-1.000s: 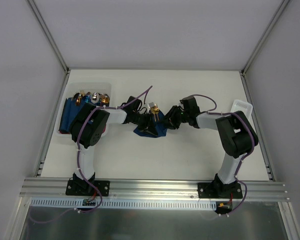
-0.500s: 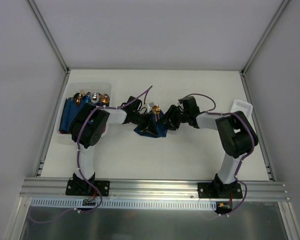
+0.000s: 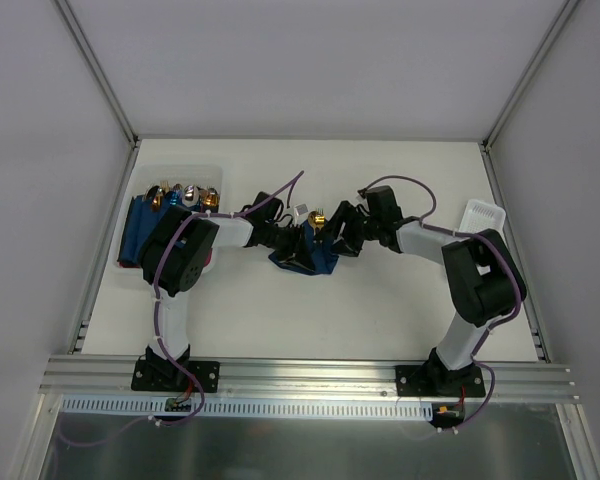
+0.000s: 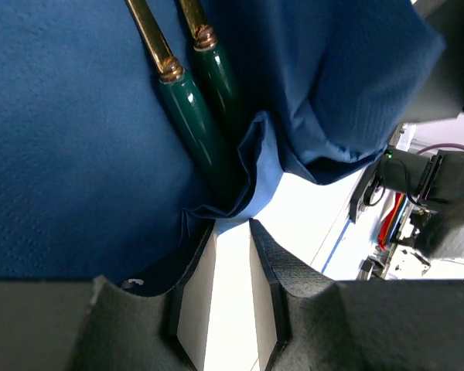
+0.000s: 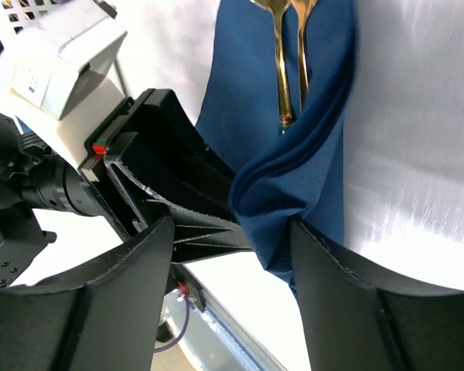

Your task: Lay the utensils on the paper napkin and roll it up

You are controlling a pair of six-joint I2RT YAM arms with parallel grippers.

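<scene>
One napkin (image 3: 320, 262) lies mid-way across the bench (image 3: 280, 320), partly folded over two utensils (image 4: 192, 116) set side by side. Your left pincer (image 4: 232, 228) stands narrow at the napkin's folded edge; you cannot tell whether it pinches. Your right pincer (image 5: 232, 232) gapes wide around the fold. Bare bench lies in front and behind, and one tray (image 3: 180, 170) sits at the left edge.

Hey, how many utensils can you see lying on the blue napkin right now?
2. Both lie side by side on the paper napkin: one green-handled utensil, a second utensil right beside it. The napkin's fold may hide more.
</scene>
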